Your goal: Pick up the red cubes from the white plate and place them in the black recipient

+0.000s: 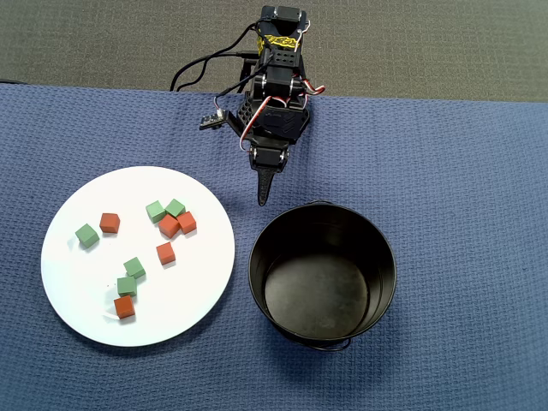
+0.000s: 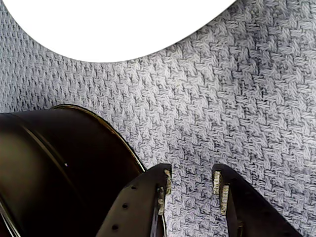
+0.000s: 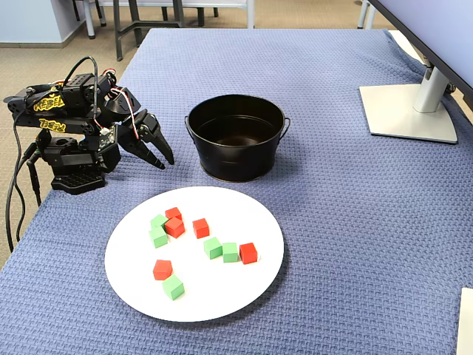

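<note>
Several small red cubes (image 1: 165,253) lie scattered on the white plate (image 1: 77,282), mixed with green cubes (image 1: 134,267). In the fixed view the red cubes (image 3: 200,228) sit near the middle of the plate (image 3: 222,288). The black recipient (image 1: 381,257) stands empty right of the plate. My gripper (image 1: 264,197) hangs low over the blue cloth, just behind the recipient's rim and apart from the plate. The wrist view shows my gripper (image 2: 191,181) open with only cloth between its fingertips (image 2: 219,185), the recipient's wall (image 2: 59,163) at left and the plate edge (image 2: 113,29) at top.
A blue woven cloth (image 1: 462,171) covers the table. The arm's base (image 3: 70,174) stands at the table's left edge in the fixed view, with cables hanging off it. A monitor stand (image 3: 410,111) sits at the far right.
</note>
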Controlling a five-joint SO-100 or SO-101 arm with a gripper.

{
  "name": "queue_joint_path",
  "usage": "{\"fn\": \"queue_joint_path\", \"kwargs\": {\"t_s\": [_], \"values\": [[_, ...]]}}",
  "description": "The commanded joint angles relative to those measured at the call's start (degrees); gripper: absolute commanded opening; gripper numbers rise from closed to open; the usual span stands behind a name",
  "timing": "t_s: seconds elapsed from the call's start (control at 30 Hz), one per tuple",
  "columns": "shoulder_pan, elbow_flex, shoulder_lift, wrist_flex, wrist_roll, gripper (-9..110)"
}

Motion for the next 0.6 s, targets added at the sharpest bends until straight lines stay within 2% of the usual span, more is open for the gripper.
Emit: {"fn": "queue_joint_path", "kwargs": {"t_s": [0.0, 0.5, 0.57], "values": [[7.12, -2.72, -0.44, -3.69, 1.85, 0], [9.40, -4.57, -2.20, -6.33, 2.90, 0], [10.11, -9.67, -4.04, -2.46, -0.35, 0]]}}
